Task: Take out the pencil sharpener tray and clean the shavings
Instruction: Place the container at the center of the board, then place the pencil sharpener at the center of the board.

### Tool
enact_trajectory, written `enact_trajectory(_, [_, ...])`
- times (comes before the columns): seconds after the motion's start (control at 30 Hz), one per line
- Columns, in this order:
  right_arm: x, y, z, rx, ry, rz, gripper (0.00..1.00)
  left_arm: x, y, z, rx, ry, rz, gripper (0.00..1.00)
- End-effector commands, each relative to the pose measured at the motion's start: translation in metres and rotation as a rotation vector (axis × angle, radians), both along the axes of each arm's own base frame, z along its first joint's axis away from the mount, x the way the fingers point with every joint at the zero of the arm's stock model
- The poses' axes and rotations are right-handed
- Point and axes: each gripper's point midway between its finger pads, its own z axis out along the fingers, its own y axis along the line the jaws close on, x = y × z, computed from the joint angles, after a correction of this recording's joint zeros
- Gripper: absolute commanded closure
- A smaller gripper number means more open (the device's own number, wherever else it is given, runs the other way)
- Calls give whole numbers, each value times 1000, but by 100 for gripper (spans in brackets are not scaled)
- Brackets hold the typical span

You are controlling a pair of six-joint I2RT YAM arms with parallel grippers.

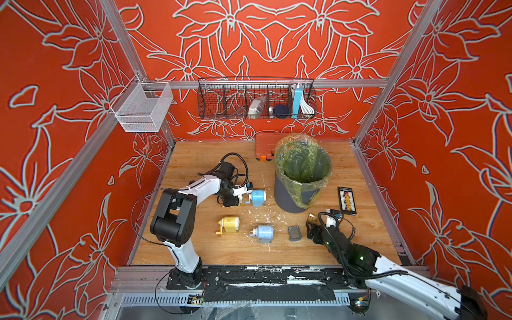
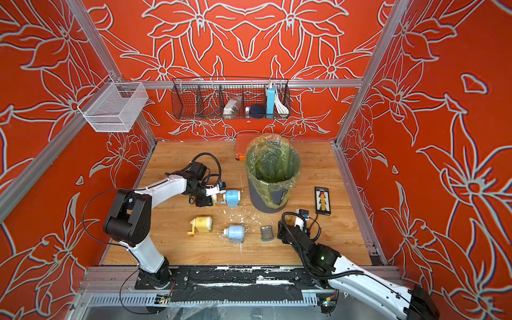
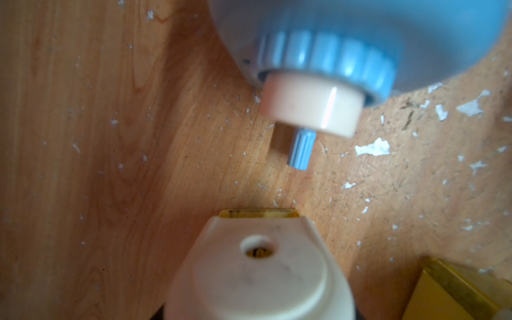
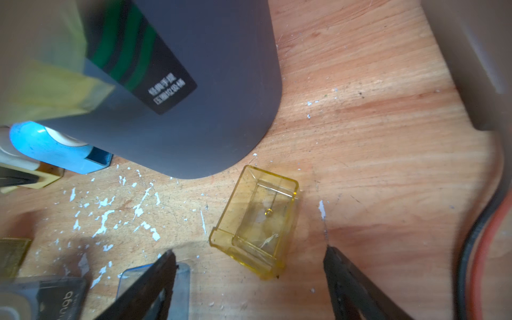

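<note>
A clear yellow pencil sharpener tray (image 4: pixel 257 224) lies open side up on the wooden table beside the bin, with a few slivers inside; in a top view the tray (image 1: pixel 313 217) shows as a small golden shape. My right gripper (image 4: pixel 249 252) is open, its fingers wide on either side of the tray's near end and not touching it. My left gripper (image 1: pixel 235 198) is shut on a cream sharpener (image 3: pixel 257 271), which hides its jaws. Just beyond it stands a blue sharpener (image 1: pixel 257 197). Whitish shavings (image 1: pixel 266 214) are strewn over the table.
A grey bin (image 1: pixel 302 177) with a green liner stands at centre back. A yellow sharpener (image 1: pixel 230 224), a pale blue sharpener (image 1: pixel 264 233) and a grey tray (image 1: pixel 294 232) lie near the front. A black card (image 1: pixel 347 201) is at the right, an orange case (image 1: pixel 266 148) behind the bin.
</note>
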Motion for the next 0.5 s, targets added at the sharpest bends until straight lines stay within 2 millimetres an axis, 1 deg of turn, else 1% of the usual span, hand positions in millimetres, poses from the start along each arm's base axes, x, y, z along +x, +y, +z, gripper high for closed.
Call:
enact_trajectory(0.0, [-5, -17, -5, -60, 12, -35, 14, 11, 3, -4, 13, -22, 9, 95])
enact_trajectory(0.03, [-6, -18, -4, -56, 7, -33, 14, 14, 4, -5, 21, -33, 14, 88])
enact_trajectory(0.07, [-6, -18, -4, -55, 4, -32, 14, 16, 6, -6, 26, -38, 20, 83])
enact_trajectory(0.17, [-7, -18, -3, -44, -4, -25, 14, 19, 6, -9, 25, -33, 26, 80])
enact_trajectory(0.2, [-7, -18, -3, -43, -4, -23, 14, 19, 6, -9, 23, -32, 29, 75])
enact_trajectory(0.23, [-7, -18, -2, -44, -6, -20, 14, 19, 6, -10, 23, -30, 32, 66])
enact_trajectory(0.3, [-8, -18, -1, -45, -7, -15, 14, 19, 6, -10, 22, -30, 36, 57])
enact_trajectory(0.37, [-8, -17, 1, -47, -10, -7, 14, 18, 7, -12, 26, -33, 39, 43])
enact_trajectory(0.43, [-8, -16, 3, -48, -11, 0, 15, 15, 6, -10, 11, -18, 48, 34])
enact_trajectory(0.47, [-8, -16, 4, -51, -11, 6, 15, 15, 6, -8, 4, -16, 57, 27])
